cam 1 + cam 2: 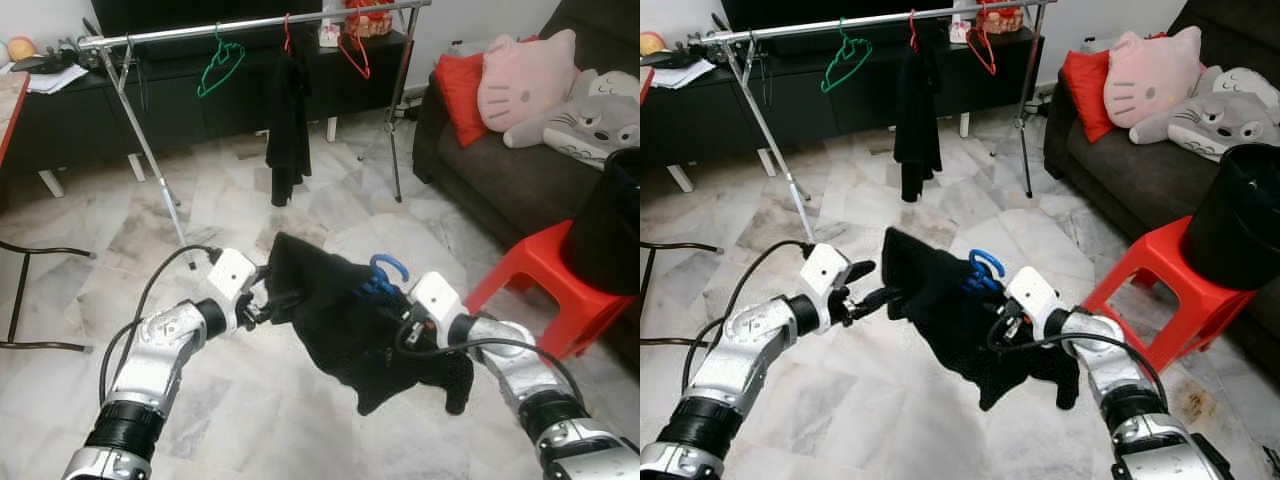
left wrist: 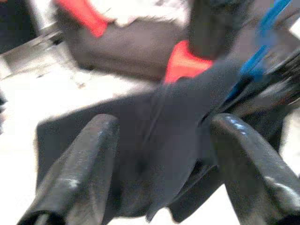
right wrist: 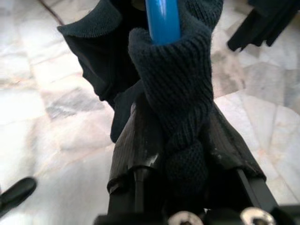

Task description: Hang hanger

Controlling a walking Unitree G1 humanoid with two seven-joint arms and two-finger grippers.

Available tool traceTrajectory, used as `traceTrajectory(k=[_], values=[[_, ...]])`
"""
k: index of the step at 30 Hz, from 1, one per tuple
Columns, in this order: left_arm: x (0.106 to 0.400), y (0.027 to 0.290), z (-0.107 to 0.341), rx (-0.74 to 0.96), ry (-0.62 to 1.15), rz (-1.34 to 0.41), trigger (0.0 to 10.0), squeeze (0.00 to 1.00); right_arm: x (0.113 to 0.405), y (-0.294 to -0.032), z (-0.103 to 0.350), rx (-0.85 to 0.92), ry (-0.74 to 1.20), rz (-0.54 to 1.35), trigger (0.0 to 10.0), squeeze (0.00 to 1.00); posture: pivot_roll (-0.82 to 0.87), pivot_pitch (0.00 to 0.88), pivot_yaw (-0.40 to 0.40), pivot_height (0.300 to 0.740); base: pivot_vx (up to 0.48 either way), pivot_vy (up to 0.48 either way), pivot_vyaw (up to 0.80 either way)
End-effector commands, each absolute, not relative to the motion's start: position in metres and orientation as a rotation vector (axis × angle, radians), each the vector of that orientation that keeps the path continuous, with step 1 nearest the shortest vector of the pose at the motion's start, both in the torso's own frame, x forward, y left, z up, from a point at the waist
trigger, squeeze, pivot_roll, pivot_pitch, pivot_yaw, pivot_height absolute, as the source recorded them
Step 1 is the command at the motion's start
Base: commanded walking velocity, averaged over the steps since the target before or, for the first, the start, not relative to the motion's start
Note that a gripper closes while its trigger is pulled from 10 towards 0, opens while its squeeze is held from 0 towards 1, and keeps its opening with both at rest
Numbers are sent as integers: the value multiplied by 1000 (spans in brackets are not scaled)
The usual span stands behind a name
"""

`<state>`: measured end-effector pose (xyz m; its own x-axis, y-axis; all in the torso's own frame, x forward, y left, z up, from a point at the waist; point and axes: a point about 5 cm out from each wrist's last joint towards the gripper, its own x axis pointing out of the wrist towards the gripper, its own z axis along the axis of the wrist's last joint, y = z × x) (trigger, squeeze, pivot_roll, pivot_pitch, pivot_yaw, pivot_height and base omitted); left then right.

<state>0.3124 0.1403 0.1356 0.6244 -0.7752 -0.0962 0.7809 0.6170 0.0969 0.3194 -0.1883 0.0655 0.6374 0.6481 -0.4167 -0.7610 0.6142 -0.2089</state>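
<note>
Blue hanger point(image 1: 387, 268) mostly buried in black garment point(image 1: 330, 320), right end effector point(image 3: 176, 154) clamped on both.

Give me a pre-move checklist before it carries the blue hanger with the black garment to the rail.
1. Right gripper shut on the black garment at the blue hanger: ok.
2. Left gripper on the garment's far edge: fingers straddle cloth, pinch cannot tell.
3. Hanger hook free above the cloth: ok.
4. Open rail space: gaps beside the green hanger, ok.
5. Garment seated on both hanger shoulders: bunched, cannot tell.
6. Robot close enough to the rack: not ok, bare floor lies between.
</note>
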Motion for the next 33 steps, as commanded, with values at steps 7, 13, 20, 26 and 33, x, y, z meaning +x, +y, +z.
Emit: traceTrajectory(k=[7,13,20,26,33], values=[[299,126,154,113,46,-1144,10000,1000,318,-188,76,-392,278,936,0,0,-45,0,-31,740,0,0,0],[295,120,142,181,117,-1207,10000,1000,313,-186,75,-397,309,1034,0,0,-49,0,-31,740,0,0,0],[307,119,148,212,45,-1084,10000,439,309,-184,79,-403,295,1097,0,0,-50,0,-33,740,0,0,0],[307,118,146,199,84,-1139,10000,0,308,-181,79,-424,297,1122,0,0,-48,0,-34,740,0,0,0],[300,112,136,247,148,-1242,10000,0,303,-169,81,-414,277,1200,0,0,-54,0,-25,740,0,0,0]])
